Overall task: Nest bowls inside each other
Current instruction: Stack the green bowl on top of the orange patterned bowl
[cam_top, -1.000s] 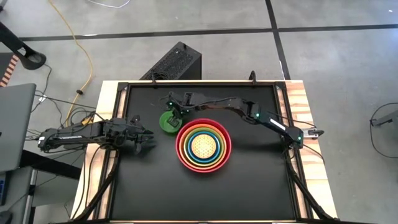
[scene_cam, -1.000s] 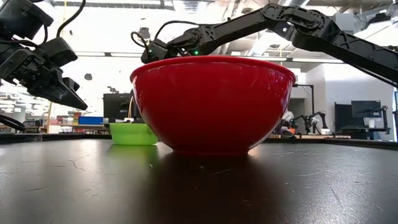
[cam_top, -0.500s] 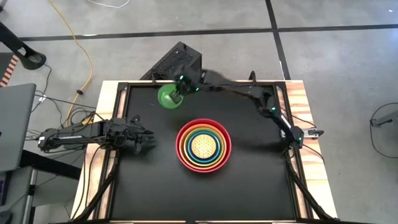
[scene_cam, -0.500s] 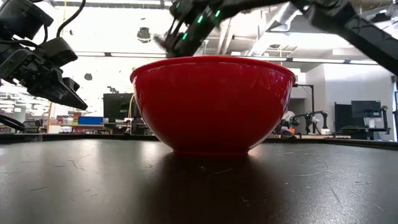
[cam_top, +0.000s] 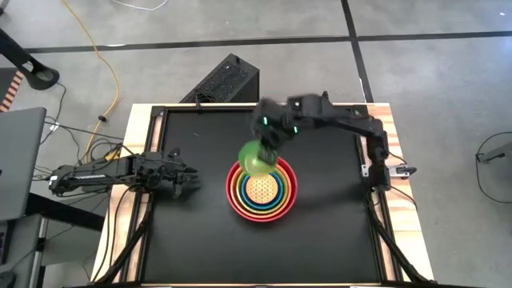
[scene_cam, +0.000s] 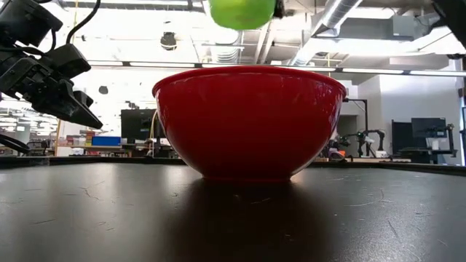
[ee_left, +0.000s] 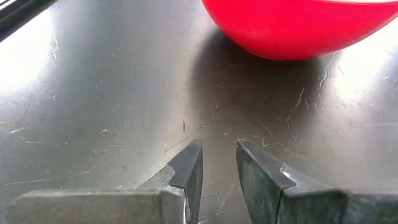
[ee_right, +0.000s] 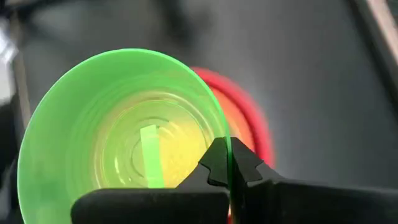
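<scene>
Several bowls sit nested in the middle of the table: a red-pink one [cam_top: 232, 197] outermost, then orange, lime green and teal rings, with the speckled pale yellow bowl [cam_top: 262, 189] at the centre. From the low view only the red-pink bowl [scene_cam: 247, 120] shows, resting on its base. My right gripper [cam_top: 269, 145] is shut on the small bright green bowl [cam_top: 256, 158], which is in the air over the stack's far-left rim and shows high above it in the low view [scene_cam: 242, 13]. My left gripper [cam_top: 190, 175] waits, open, left of the stack, just above the tabletop. My right gripper pinches the small green bowl's rim [ee_right: 227, 146], one finger inside the bowl and one outside. The fingers slant down from the table's far right side. The bowl hangs lifted clear, tilted, its opening turned toward the wrist.
A black box [cam_top: 228, 80] stands on the floor beyond the table's far edge. Wooden strips [cam_top: 396, 160] border the black tabletop. Bare tabletop [cam_top: 264, 248] lies on the near side of the stack.
My right gripper has lifted the small green bowl off the table left of the stack. It carried the bowl up, first toward the far edge and then back over the stack's far-left rim. The bowl is now well clear of the table and tilted.
</scene>
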`<state>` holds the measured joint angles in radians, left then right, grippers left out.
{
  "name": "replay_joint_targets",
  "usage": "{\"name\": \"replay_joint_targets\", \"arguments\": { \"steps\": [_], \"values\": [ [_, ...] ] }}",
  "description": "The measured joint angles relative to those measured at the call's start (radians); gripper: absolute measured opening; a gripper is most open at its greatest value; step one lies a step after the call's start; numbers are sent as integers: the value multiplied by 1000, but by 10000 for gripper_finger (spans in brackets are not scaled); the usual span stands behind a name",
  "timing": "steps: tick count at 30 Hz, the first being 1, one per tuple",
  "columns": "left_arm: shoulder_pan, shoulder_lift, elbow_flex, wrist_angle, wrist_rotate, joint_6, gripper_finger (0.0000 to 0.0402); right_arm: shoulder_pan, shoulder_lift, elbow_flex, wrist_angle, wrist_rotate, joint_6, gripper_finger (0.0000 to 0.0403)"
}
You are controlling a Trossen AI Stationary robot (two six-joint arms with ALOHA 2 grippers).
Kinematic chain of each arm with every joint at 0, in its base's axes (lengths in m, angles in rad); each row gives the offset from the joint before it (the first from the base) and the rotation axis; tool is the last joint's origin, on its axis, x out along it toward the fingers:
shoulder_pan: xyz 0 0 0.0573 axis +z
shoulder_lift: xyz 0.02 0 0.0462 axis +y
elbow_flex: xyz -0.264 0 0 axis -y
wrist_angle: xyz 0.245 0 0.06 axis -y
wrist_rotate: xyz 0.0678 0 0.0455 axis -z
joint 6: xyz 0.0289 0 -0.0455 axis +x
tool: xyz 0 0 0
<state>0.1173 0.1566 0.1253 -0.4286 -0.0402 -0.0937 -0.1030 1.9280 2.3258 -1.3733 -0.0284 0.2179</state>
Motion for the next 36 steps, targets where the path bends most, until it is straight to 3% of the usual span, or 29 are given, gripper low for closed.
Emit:
{"name": "replay_joint_targets", "arguments": {
  "steps": [5, 9, 15, 20, 25, 36],
  "values": [
    [0, 0, 0, 0, 0, 0, 87, 162, -59, -130, 47, 54, -11, 3],
    [0, 0, 0, 0, 0, 0, 87, 218, -148, -371, 231, 140, -19, 2],
    [0, 0, 0, 0, 0, 0, 87, 175, -277, -807, 650, 56, 3, 2],
    [0, 0, 0, 0, 0, 0, 87, 101, -323, -1022, 840, 36, 86, 2],
    [0, 0, 0, 0, -1, 0, 87, 73, -323, -1104, 960, 27, 89, 2],
    [0, 0, 0, 0, 0, 0, 87, 77, -257, -1115, 981, 56, 99, 2]
  ]
}}
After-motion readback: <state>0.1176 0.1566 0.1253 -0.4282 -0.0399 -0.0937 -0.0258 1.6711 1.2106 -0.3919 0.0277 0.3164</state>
